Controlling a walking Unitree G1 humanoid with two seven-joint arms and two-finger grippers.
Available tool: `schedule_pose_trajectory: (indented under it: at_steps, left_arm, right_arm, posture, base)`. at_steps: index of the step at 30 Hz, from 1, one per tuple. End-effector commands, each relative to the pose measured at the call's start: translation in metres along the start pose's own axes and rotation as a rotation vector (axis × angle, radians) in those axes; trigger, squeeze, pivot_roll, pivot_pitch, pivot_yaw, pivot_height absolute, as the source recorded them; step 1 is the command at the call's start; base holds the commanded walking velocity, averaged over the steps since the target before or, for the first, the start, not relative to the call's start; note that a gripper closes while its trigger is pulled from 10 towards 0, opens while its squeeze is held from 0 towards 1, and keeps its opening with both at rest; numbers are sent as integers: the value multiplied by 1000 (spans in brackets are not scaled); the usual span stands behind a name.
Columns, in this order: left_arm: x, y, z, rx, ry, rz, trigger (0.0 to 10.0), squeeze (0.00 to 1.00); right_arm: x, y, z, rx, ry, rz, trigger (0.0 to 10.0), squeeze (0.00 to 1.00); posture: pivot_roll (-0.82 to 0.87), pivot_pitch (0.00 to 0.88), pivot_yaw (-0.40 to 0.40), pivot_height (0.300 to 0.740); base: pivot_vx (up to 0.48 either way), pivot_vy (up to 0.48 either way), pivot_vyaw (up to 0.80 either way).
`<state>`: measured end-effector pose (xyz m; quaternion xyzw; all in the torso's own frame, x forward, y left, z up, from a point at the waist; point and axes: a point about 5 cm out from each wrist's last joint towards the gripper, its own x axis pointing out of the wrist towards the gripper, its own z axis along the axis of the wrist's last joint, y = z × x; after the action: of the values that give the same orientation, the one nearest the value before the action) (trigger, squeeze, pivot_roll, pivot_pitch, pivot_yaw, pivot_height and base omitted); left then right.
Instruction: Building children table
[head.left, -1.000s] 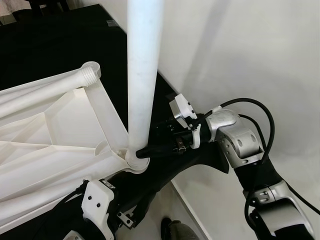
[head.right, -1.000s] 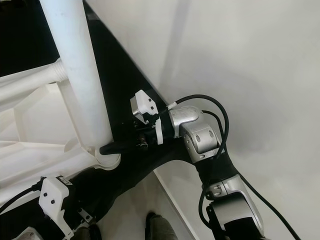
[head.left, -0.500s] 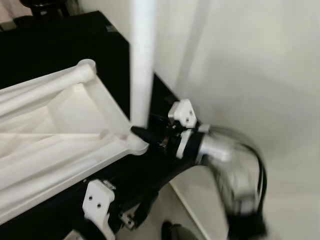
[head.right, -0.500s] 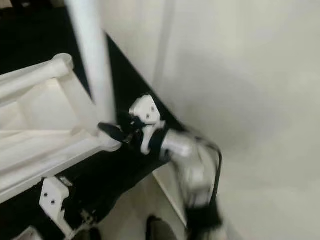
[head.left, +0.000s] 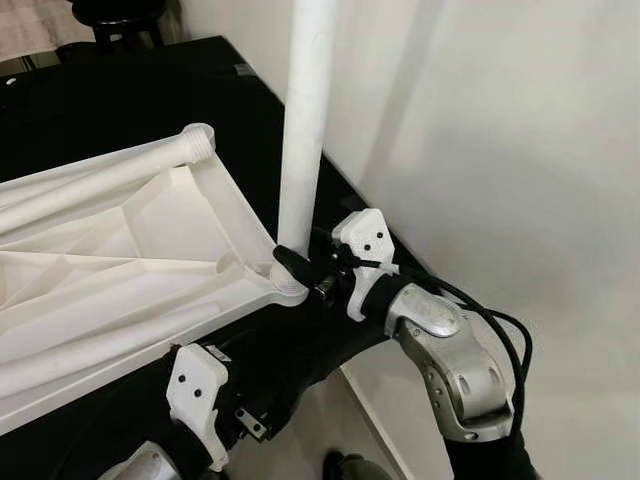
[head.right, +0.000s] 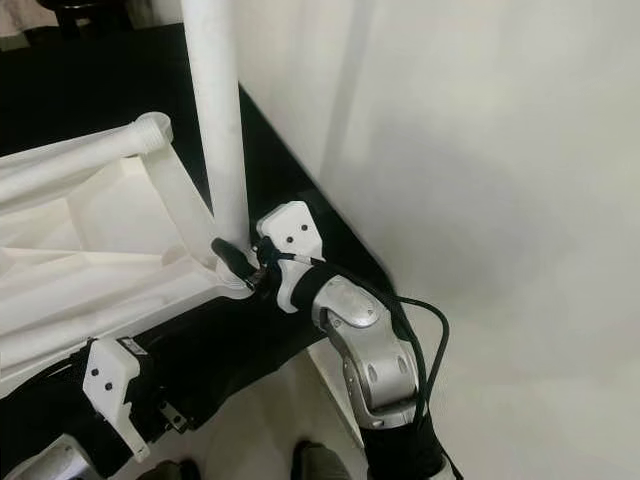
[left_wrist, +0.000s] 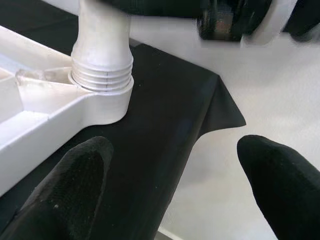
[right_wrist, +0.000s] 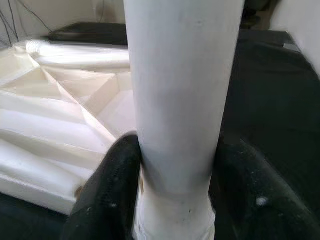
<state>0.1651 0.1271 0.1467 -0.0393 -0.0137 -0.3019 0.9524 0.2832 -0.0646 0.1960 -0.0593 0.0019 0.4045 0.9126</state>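
A: What does the room look like?

B: A black cloth (head.left: 120, 100) covers a low surface that runs along a pale wall (head.left: 500, 130). The cloth's corner hangs over a light floor (left_wrist: 210, 165) (a dark stool or stand sits blurred at the far end).

A: And the table being built?

B: The white plastic tabletop (head.left: 110, 270) lies upside down on the cloth, its ribbed underside facing up. A threaded corner socket (head.left: 199, 137) at the far corner stands open. At the near corner, beside the wall, a long white leg (head.left: 305, 110) stands upright in its socket; the left wrist view shows the leg's screw threads (left_wrist: 102, 75) just above the socket's collar.

A: Where are the arms?

B: The right arm (head.left: 455, 360) reaches in from the wall side, elbow bent. The right gripper (right_wrist: 172, 195) is clamped around the leg low down, one black finger (right_wrist: 107, 195) on each side, just above the socket. The left gripper (left_wrist: 172, 185) hovers at the cloth's edge near that same corner, fingers spread wide apart and holding nothing.
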Motion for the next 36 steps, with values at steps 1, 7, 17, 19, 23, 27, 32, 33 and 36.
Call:
schedule_pose_trajectory:
  at_steps: [1,7,17,19,23,27,32,33,36]
  left_arm:
    - [-1,-1,-5,-10,14,12,10000,0]
    - [0,-3,-5,-17,13,1,10000,0]
    - [-3,-8,-5,-25,18,1,10000,0]
    - [-4,-9,-5,-27,19,2,10000,0]
    - [-3,-10,-6,-29,19,2,10000,0]
    - [-3,-10,-6,-32,17,2,10000,0]
    - [-1,-10,-5,-34,13,1,10000,0]
    - [-1,-10,-5,-34,13,1,10000,0]
    - [-1,-9,-5,-34,11,0,10000,0]
  right_arm:
    - [1,2,-2,33,-7,113,10000,1000]
    - [6,-8,20,-78,-86,394,10000,0]
    - [14,-9,38,-205,-94,757,10000,0]
    - [18,-10,41,-213,-94,809,10000,0]
    - [18,-13,43,-221,-92,892,10000,0]
    - [17,-17,43,-230,-89,915,10000,0]
    - [22,-20,39,-245,-87,851,10000,0]
    - [22,-20,39,-245,-87,851,10000,0]
    - [27,-19,35,-240,-91,814,10000,0]
  posture:
    - [-204,203,-103,740]
    - [-189,204,-106,740]
    - [-162,214,-111,740]
    - [-156,215,-113,740]
    - [-156,217,-117,740]
    - [-161,218,-120,740]
    - [-166,219,-120,740]
    - [-166,219,-120,740]
    - [-169,221,-119,740]
  base:
    - [0,0,0]
    - [0,0,0]
    - [0,0,0]
    - [0,0,0]
    - [0,0,0]
    - [0,0,0]
    - [0,0,0]
    - [0,0,0]
    - [0,0,0]
